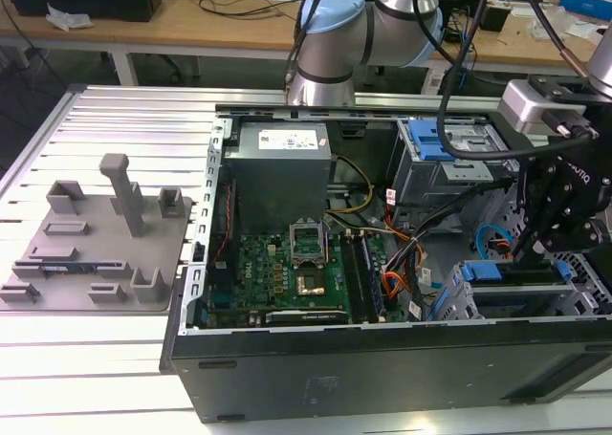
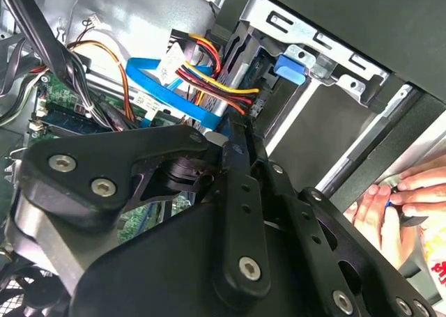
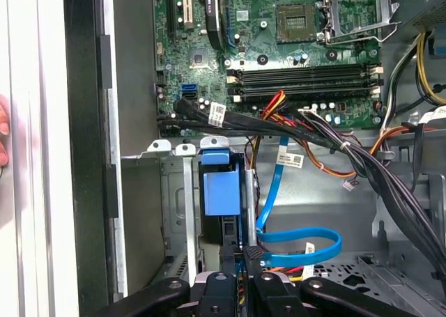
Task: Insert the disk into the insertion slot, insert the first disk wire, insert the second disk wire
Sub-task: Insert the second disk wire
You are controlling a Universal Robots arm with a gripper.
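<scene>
The arm (image 1: 368, 29) is made of smooth silver tubes joined by rounded joints, and one joint wears a pale blue cap (image 1: 330, 19). Black cables (image 1: 459, 62) loop down along it to the wrist, where a boxy silver block (image 1: 535, 105) sits above a matt black housing with small white lettering. The gripper (image 3: 242, 261) is all black: in the second wrist view its flat linkage bars (image 2: 240, 212) overlap like scissor arms, pinned with round silver screws (image 2: 63, 163) set in recessed holes. In the first wrist view the narrow black fingers (image 3: 253, 254) rise from two wide curved links.
</scene>
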